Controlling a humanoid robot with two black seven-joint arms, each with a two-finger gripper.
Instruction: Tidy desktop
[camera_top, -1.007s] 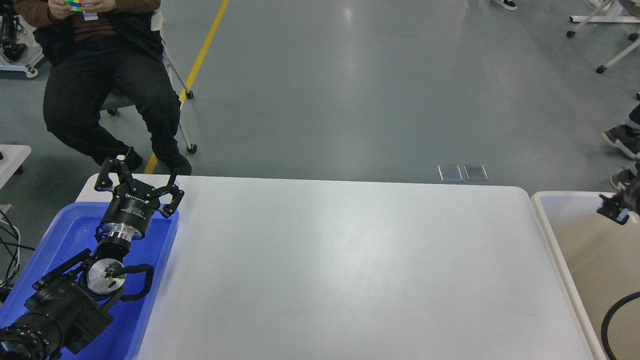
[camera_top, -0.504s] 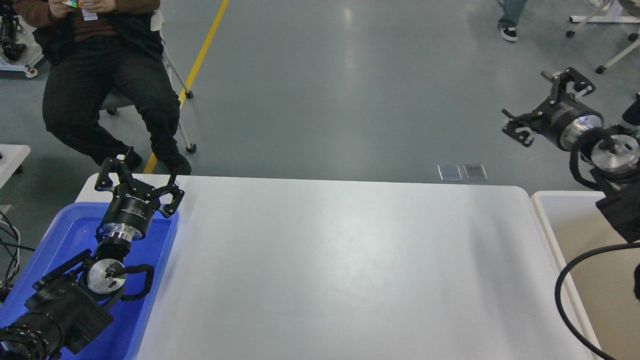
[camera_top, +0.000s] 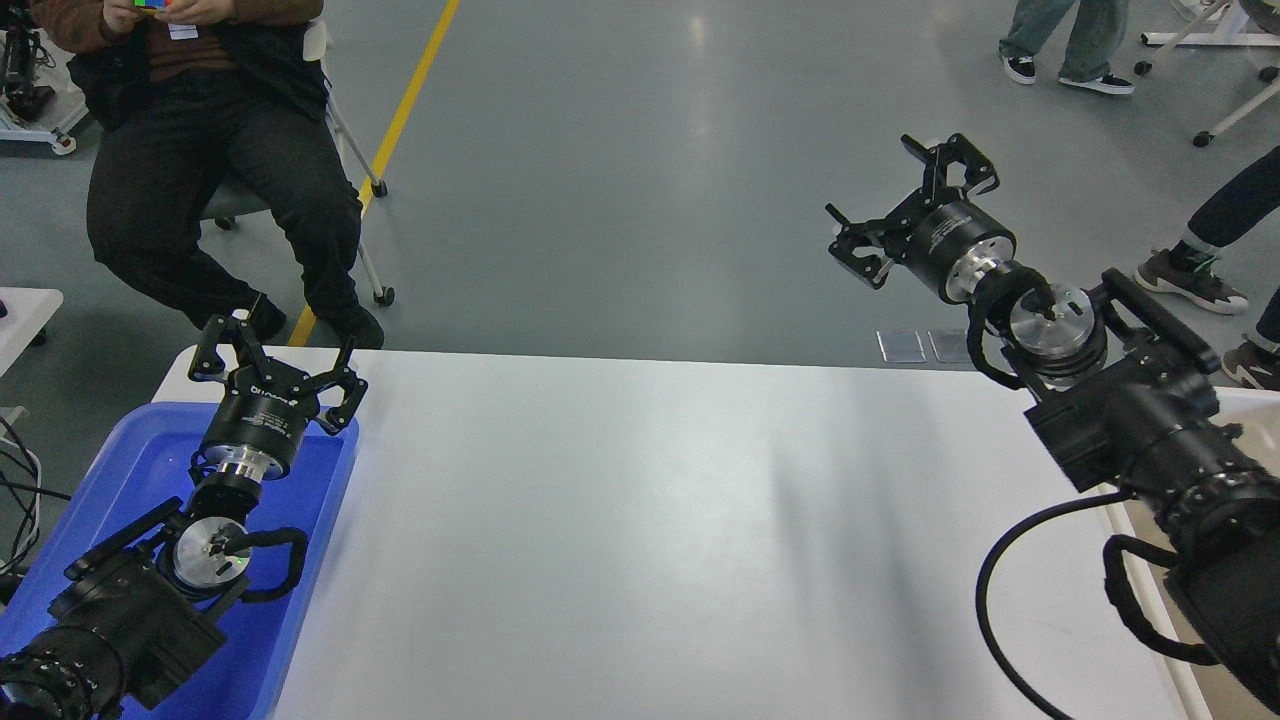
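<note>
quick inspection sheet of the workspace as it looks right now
surface: desktop, white, bare in view.
job's things: nothing seen loose on the desktop.
clutter: nothing seen; blue tray at the left edge, cream bin at the right, mostly hidden by the arm.
grippers: left gripper open, over the tray's far end, holding nothing; right gripper open, raised beyond the far right corner, holding nothing.
cables: black cable loops from the right arm above the desktop; wires at far left.
surroundings: seated person beyond the far left corner; yellow floor line; other people's legs far right.
</note>
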